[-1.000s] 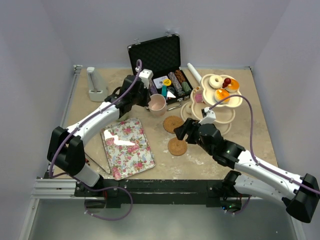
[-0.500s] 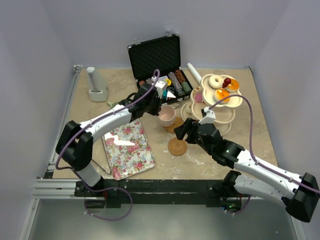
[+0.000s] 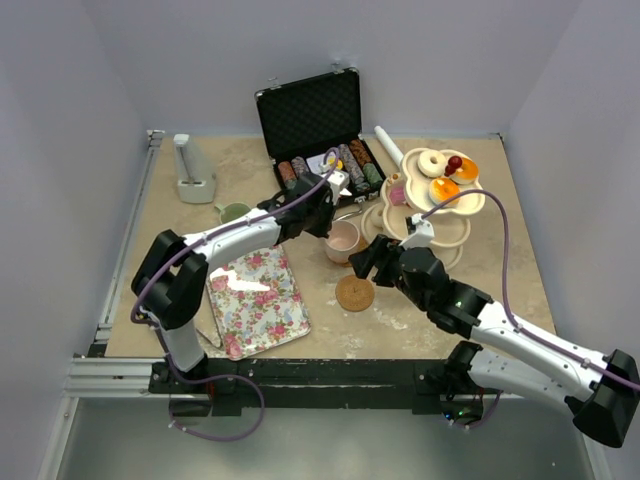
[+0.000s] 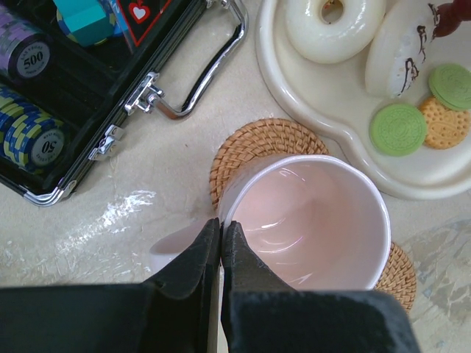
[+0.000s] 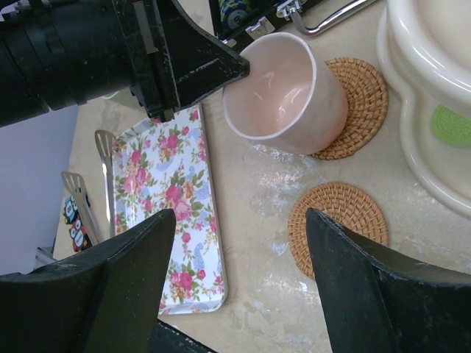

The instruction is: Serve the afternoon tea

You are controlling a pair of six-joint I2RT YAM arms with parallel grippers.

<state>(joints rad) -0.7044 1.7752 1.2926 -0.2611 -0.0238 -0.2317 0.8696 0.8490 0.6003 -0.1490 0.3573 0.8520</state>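
My left gripper [image 3: 326, 226] is shut on the rim of the pink cup [image 3: 344, 240], one finger inside and one outside. The cup leans, tilted, over a woven coaster [image 4: 257, 140] beside the cream three-tier stand [image 3: 456, 241]. The cup shows empty in the left wrist view [image 4: 309, 220] and the right wrist view [image 5: 283, 92]. The stand carries donuts [image 4: 335, 26] and macarons [image 4: 397, 129]. My right gripper [image 5: 241, 217] is open and empty above a second, bare coaster [image 5: 338, 224]. The green cup [image 3: 234, 212] stands at the left.
An open black case of poker chips [image 3: 320, 125] stands at the back. A floral tray [image 3: 257, 295] lies front left, with metal tongs [image 5: 103, 169] beside it. A white holder [image 3: 192, 170] stands back left.
My left arm has carried the pink cup from beside the chip case, right and nearer, to the coaster by the stand. The right arm has hardly moved.
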